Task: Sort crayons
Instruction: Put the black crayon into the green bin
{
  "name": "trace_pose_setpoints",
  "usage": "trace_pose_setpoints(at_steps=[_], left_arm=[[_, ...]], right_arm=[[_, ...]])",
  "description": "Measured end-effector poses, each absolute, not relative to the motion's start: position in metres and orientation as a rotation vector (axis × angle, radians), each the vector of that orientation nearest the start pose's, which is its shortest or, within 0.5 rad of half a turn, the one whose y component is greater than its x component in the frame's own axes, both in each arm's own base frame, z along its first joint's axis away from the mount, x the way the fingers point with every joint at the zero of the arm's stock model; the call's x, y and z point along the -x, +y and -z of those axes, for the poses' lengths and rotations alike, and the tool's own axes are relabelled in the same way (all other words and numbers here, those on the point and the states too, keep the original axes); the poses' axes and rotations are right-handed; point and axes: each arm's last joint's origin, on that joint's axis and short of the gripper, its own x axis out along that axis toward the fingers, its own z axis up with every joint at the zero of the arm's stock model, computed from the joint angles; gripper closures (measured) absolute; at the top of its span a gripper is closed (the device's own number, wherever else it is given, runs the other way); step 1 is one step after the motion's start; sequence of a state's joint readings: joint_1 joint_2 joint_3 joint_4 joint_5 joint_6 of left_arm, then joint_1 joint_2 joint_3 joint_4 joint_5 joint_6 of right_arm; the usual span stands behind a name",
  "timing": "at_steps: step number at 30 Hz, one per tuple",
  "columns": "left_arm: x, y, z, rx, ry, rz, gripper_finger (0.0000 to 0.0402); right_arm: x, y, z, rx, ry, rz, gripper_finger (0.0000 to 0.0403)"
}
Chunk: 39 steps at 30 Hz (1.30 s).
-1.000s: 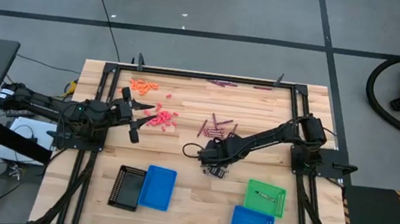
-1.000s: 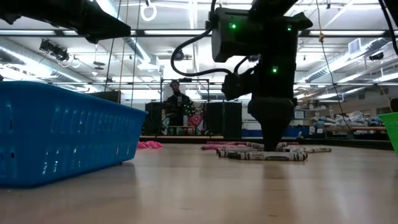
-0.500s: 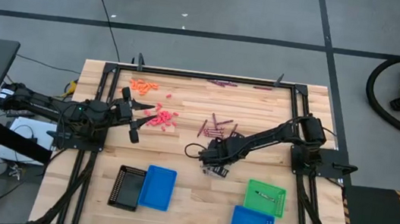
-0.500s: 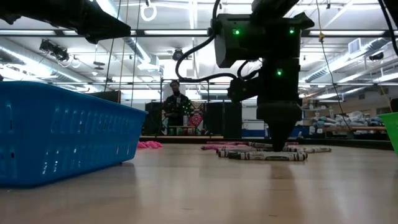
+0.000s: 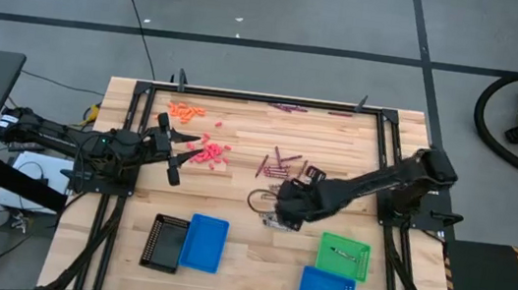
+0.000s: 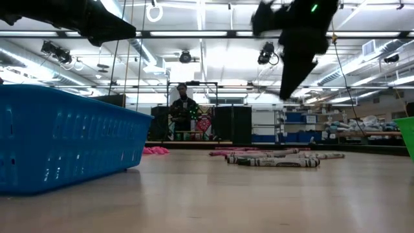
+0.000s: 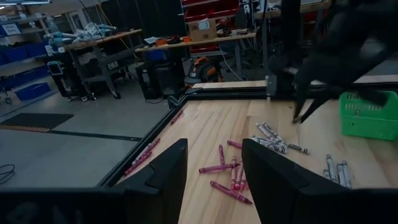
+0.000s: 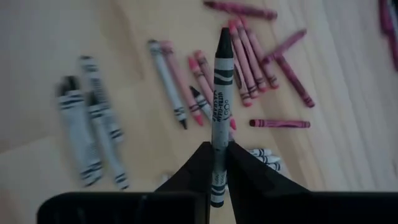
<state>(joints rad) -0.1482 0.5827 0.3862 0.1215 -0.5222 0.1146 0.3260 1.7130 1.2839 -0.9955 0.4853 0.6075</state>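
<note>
Lifted clear of the loose crayons (image 5: pixel 282 163), the right gripper (image 5: pixel 279 216) clamps a silver-grey crayon (image 8: pixel 219 118). One crayon lies in the green tray (image 5: pixel 342 256); the left gripper (image 5: pixel 176 153) hovers spread.

The wooden table (image 5: pixel 236 251) held piles of stubby orange pieces (image 5: pixel 185 110), stubby pink pieces (image 5: pixel 210 153) and purple crayons (image 5: pixel 282 162). Near the front edge sat a black tray (image 5: pixel 164 242), two blue trays (image 5: pixel 205 242) and a green tray (image 5: pixel 342 255).

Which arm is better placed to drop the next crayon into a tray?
The right gripper: it is shut on a grey crayon and sits near the green tray. The left gripper waits, open, across the table.
</note>
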Motion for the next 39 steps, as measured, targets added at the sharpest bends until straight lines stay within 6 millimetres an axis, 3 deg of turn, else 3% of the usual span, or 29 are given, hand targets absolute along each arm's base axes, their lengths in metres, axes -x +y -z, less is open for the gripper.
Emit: trace_pose_setpoints(at_steps=[6, 14, 22, 39], left_arm=[[-0.145, -0.007, -0.253, -0.139, 0.093, -0.37, 0.0237], [-0.145, -0.001, -0.253, -0.146, 0.097, -0.409, 0.0237], [-0.145, 0.009, -0.258, -0.209, 0.074, -0.483, 0.0237], [-0.141, 0.033, -0.267, -0.301, 0.026, -0.659, 0.0237]], right_arm=[[-0.279, 0.12, -0.246, 0.05, 1.141, 0.462, 0.0359], [-0.238, 0.164, -0.247, -0.058, 1.34, 0.312, 0.0359], [-0.203, 0.196, -0.248, -0.09, 1.265, 0.432, 0.0359], [-0.168, 0.216, -0.198, -0.403, 1.356, 0.554, 0.0359]])
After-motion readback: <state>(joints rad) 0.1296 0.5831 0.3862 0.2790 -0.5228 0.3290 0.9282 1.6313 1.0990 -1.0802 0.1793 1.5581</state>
